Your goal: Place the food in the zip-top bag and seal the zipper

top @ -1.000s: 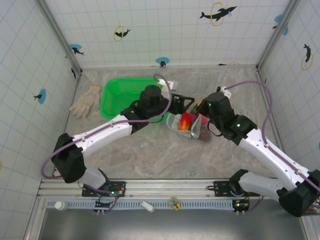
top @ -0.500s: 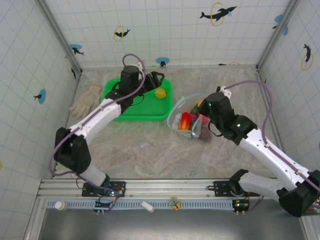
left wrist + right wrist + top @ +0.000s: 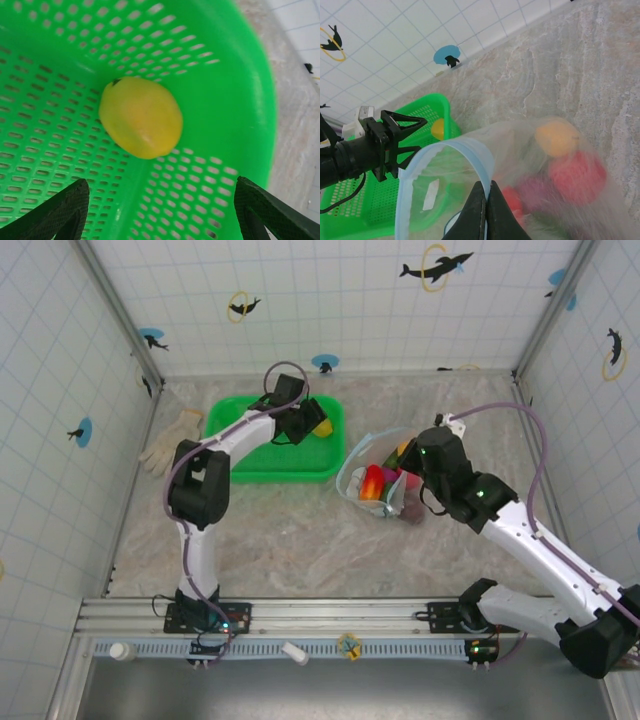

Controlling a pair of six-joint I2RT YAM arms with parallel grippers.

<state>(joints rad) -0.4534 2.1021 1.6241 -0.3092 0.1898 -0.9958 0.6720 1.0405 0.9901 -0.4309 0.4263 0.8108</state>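
Since a second ago the left arm point(image 3: 200, 490) has swung away from the mouth of the zip-top bag point(image 3: 365, 480), across the bench point(image 3: 300, 540) and over the green basket point(image 3: 225, 465). Half a second ago it was above the basket's middle. Now its elbow is folded up and the left gripper point(image 3: 308, 420) reaches down at the basket's right end. The right arm point(image 3: 530, 530), the bag and its load have not moved. The left jaws stand wide apart and hold nothing. In the left wrist view their two dark fingertips point(image 3: 55, 215) sit at either lower corner over the perforated basket floor, touching neither the floor nor the fruit. The right gripper point(image 3: 482, 210) has its jaws pinched together on the bag's rim, right beside the zipper point(image 3: 470, 150), and so holds the mouth up and open. The bag lies just to the right of the basket. Through its clear wall show pieces of the food, among them a red fruit point(image 3: 577, 175) and an orange fruit point(image 3: 556, 138), both beyond the closed right jaws. One yellow fruit point(image 3: 141, 117) lies in the basket near its right wall, ahead of the open left jaws and centred between them, clear of both.
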